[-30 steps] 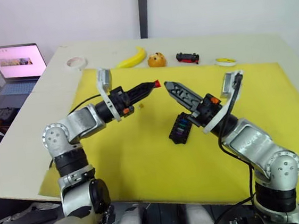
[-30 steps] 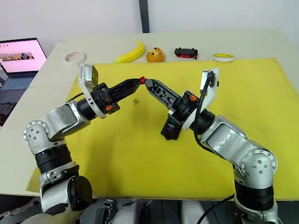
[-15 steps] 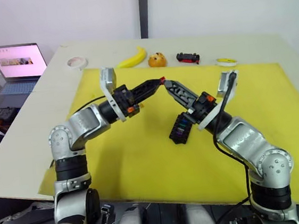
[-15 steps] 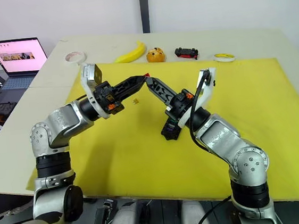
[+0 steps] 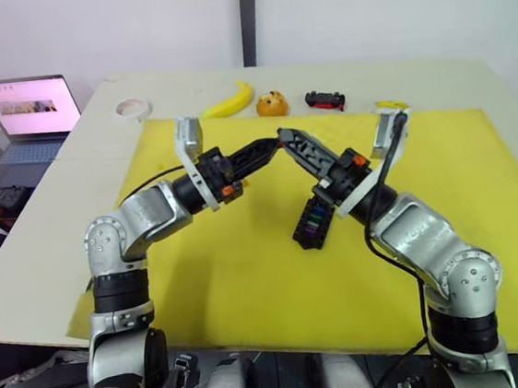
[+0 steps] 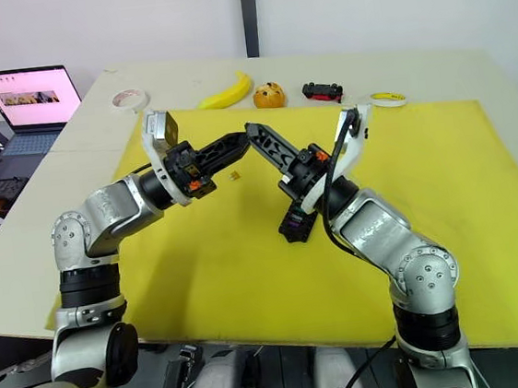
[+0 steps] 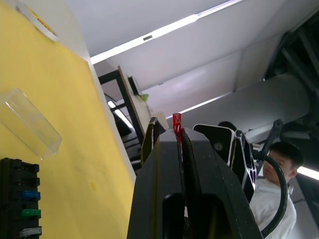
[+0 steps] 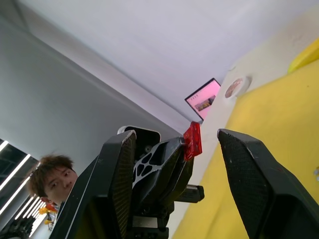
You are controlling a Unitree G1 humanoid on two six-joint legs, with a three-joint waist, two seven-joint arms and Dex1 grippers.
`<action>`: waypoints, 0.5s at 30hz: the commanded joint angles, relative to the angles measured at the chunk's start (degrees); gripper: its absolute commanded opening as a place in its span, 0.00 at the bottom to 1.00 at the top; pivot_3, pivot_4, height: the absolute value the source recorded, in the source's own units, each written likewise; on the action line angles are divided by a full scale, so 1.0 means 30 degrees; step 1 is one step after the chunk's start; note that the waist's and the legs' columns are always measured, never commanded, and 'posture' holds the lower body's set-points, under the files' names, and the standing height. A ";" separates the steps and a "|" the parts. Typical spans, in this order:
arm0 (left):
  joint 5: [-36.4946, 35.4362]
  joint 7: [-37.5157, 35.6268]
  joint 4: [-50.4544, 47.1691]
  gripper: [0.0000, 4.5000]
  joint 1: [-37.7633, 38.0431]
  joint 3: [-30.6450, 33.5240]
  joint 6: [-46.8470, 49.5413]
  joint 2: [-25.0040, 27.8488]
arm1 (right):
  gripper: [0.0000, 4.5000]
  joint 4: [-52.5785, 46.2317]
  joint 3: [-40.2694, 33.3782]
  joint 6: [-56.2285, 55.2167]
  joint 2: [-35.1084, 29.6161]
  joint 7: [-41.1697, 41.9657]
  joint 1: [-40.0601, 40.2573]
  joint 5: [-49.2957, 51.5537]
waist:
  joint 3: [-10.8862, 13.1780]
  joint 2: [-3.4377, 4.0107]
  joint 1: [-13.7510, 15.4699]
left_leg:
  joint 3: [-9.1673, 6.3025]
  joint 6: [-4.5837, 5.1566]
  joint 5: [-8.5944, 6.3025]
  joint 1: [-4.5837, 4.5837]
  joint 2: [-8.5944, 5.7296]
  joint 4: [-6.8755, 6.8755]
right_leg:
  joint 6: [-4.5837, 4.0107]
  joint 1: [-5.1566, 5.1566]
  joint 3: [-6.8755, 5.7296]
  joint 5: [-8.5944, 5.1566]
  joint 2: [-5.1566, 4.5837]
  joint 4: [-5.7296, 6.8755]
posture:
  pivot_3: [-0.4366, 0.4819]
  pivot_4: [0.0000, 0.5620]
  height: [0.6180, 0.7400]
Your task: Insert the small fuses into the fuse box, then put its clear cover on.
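My left gripper (image 5: 275, 141) is raised above the yellow mat (image 5: 249, 278), shut on a small red fuse (image 7: 176, 122) that sticks out past its tips. My right gripper (image 8: 177, 134) is open and meets it tip to tip, one finger on each side of that red fuse (image 8: 192, 141). The black fuse box (image 5: 313, 223) lies on the mat under my right arm, with blue, green and grey fuses in its slots (image 7: 25, 204). The clear cover (image 7: 27, 124) lies on the mat just beyond the box. A tiny pale chip (image 6: 233, 174) rests on the mat below the left gripper.
Along the table's far edge lie a banana (image 5: 228, 102), a muffin, a black-and-red toy car (image 5: 325, 100), a white tape roll (image 5: 132, 107) and a yellow ring (image 5: 390, 104). An open laptop (image 5: 27, 107) sits far left. A person (image 7: 281, 159) stands nearby.
My right gripper has swung up and left until its open fingers flank the red fuse. The left gripper rose slightly, still holding the fuse. The fuse box has not moved.
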 commanded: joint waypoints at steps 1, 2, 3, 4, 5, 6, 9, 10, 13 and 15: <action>-0.0411 -0.0351 -0.0552 0.00 -0.0322 -0.0076 -0.0268 0.0069 | 0.61 -0.0118 -0.0065 -0.0166 -0.0103 0.0600 -0.0012 -0.0131 | 0.0000 0.0000 -0.0005 | 0.0001 0.0001 0.0000 0.0000 0.0000 0.0000 | 0.0000 0.0000 0.0000 0.0000 0.0000 0.0000 | 0.48 0.27 1.00; -0.0411 -0.0361 -0.0555 0.00 -0.0331 -0.0084 -0.0279 0.0077 | 0.61 -0.0102 -0.0073 -0.0152 -0.0130 0.0685 0.0053 -0.0166 | 0.0000 0.0000 -0.0006 | 0.0000 0.0001 0.0000 0.0000 0.0000 0.0000 | 0.0000 0.0000 0.0000 0.0000 0.0001 0.0000 | 0.48 0.27 1.00; -0.0411 -0.0368 -0.0555 0.00 -0.0334 -0.0089 -0.0278 0.0082 | 0.61 -0.0115 -0.0096 -0.0141 -0.0164 0.0796 0.0162 -0.0216 | 0.0000 0.0000 -0.0005 | 0.0000 0.0001 0.0000 0.0000 0.0001 0.0000 | 0.0000 0.0000 0.0000 0.0000 0.0001 0.0000 | 0.48 0.27 1.00; -0.0411 -0.0377 -0.0558 0.00 -0.0332 -0.0100 -0.0275 0.0089 | 0.61 -0.0139 -0.0124 -0.0141 -0.0189 0.0885 0.0257 -0.0245 | 0.0000 0.0000 0.0001 | 0.0000 0.0003 -0.0001 0.0000 0.0001 0.0000 | 0.0000 0.0000 0.0000 0.0000 0.0001 0.0000 | 0.48 0.27 1.00; -0.0411 -0.0384 -0.0560 0.00 -0.0332 -0.0121 -0.0274 0.0107 | 0.61 -0.0180 -0.0155 -0.0137 -0.0217 0.0966 0.0356 -0.0266 | 0.0000 0.0000 0.0003 | 0.0000 0.0004 -0.0002 0.0000 0.0001 0.0000 | 0.0000 0.0000 0.0000 0.0000 0.0001 0.0000 | 0.48 0.27 1.00; -0.0411 -0.0395 -0.0553 0.00 -0.0332 -0.0135 -0.0274 0.0127 | 0.61 -0.0233 -0.0195 -0.0144 -0.0237 0.1055 0.0470 -0.0279 | 0.0000 0.0000 0.0005 | 0.0001 0.0006 -0.0003 0.0000 0.0001 0.0000 | 0.0000 0.0000 0.0000 0.0000 0.0000 -0.0001 | 0.48 0.27 1.00; -0.0411 -0.0400 -0.0506 0.00 -0.0341 -0.0139 -0.0298 0.0175 | 0.61 -0.0464 -0.0272 -0.0153 -0.0338 0.1196 0.0782 -0.0257 | 0.0000 0.0001 0.0005 | 0.0000 0.0011 -0.0005 0.0000 0.0001 0.0000 | 0.0000 0.0001 0.0000 0.0000 0.0001 -0.0003 | 0.48 0.27 1.00; -0.0411 -0.0388 -0.0506 0.00 -0.0340 -0.0143 -0.0313 0.0176 | 0.61 -0.0568 -0.0286 -0.0179 -0.0369 0.1151 0.0841 -0.0208 | 0.0000 0.0000 0.0003 | 0.0000 0.0011 -0.0006 0.0000 0.0001 0.0000 | 0.0000 0.0001 0.0000 0.0000 0.0001 -0.0003 | 0.48 0.27 1.00; -0.0411 -0.0367 -0.0526 0.00 -0.0328 -0.0151 -0.0356 0.0156 | 0.61 -0.0879 -0.0370 -0.0280 -0.0483 0.0793 0.0924 0.0081 | 0.0000 0.0000 0.0005 | 0.0000 0.0013 -0.0007 0.0000 0.0001 0.0000 | -0.0001 0.0001 0.0000 0.0000 0.0001 -0.0003 | 0.48 0.27 1.00; -0.0411 -0.0383 -0.0567 0.00 -0.0307 -0.0184 -0.0378 0.0151 | 0.61 -0.0951 -0.0420 -0.0365 -0.0530 0.0626 0.0845 0.0234 | 0.0000 0.0000 0.0008 | 0.0000 0.0013 -0.0007 0.0000 0.0002 0.0000 | -0.0001 0.0001 0.0001 -0.0001 0.0000 -0.0004 | 0.48 0.27 1.00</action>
